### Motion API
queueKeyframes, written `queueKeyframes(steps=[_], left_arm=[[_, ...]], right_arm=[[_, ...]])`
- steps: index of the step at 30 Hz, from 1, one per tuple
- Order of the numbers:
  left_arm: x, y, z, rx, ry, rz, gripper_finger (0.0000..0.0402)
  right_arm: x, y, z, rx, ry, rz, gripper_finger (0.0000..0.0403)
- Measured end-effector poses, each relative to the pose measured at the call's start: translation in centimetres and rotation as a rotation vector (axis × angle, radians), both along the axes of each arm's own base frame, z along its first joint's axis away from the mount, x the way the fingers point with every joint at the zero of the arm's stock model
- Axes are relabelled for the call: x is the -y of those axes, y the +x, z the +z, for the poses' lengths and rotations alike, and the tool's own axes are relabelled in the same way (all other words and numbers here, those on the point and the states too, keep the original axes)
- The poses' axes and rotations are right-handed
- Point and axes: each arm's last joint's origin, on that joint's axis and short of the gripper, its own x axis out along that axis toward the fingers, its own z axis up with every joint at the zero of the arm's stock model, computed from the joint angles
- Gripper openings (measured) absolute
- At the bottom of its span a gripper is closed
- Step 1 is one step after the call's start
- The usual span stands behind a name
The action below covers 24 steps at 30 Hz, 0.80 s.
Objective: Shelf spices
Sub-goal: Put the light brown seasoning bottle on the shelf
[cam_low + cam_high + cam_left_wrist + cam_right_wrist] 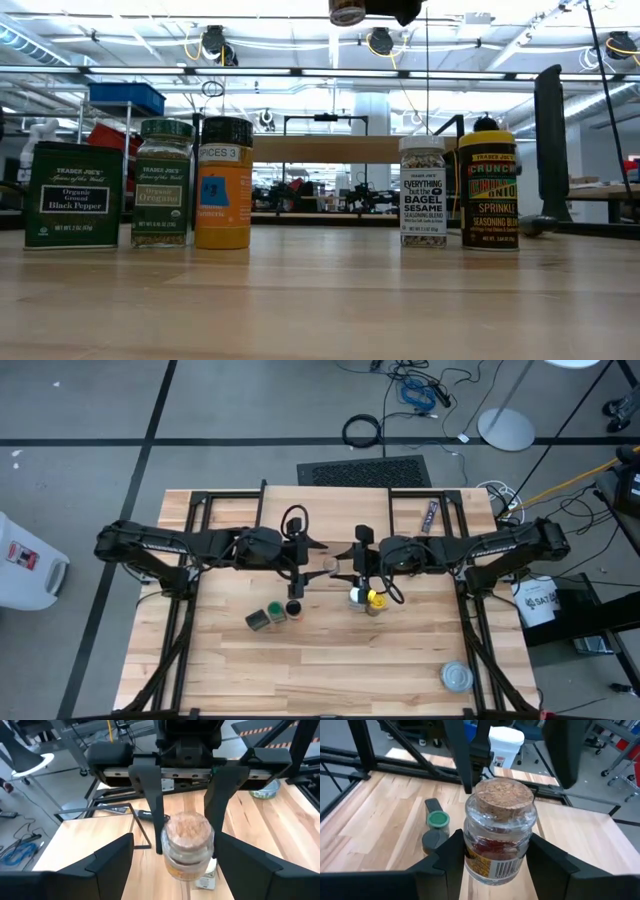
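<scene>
- My right pincer [495,857] is clamped on the small clear-brownish jar [500,820]. It grips the glass body below the cork top and holds the jar upright, high above the counter [300,660].
- My left pincer [177,852] faces it from the other side. Its fingers [112,857] stand wide apart, one on each side of the jar and touching neither side.
- Both pincers meet over the middle of the counter.
- The other spices stand on the counter in two groups. One has the dark square tin [73,195], the green-lidded jar [162,183] and the orange jar [223,183]. The other has the white-lidded jar [422,190] and the yellow-lidded jar [489,188].
- The shelf [330,150] shows behind them in the low view, between the two groups.
</scene>
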Motion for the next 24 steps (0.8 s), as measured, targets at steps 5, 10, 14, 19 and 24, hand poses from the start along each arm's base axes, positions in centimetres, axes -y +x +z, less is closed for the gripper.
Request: queueKeyframes(steps=[5,10,14,19,24], left_arm=[[0.0,-0.3,-0.3,-0.038,-0.009,0.019,0.0283],[0.0,-0.3,-0.3,-0.045,-0.032,0.029,0.0283],[0.0,-0.3,-0.3,-0.033,-0.043,0.033,0.0283],[0.0,-0.1,0.1,0.014,-0.063,0.037,0.0283],[0.2,0.2,0.3,0.045,-0.138,-0.012,0.0283]], right_arm=[[0.0,-0.4,0.5,0.021,0.003,0.000,0.0169],[0.1,-1.1,1.4,0.055,0.007,0.001,0.0169],[0.2,-1.6,2.1,0.086,0.028,-0.005,0.0169],[0.2,-1.6,2.7,0.147,0.063,-0.014,0.0169],[0.2,-1.5,3.0,0.179,0.070,-0.014,0.0169]])
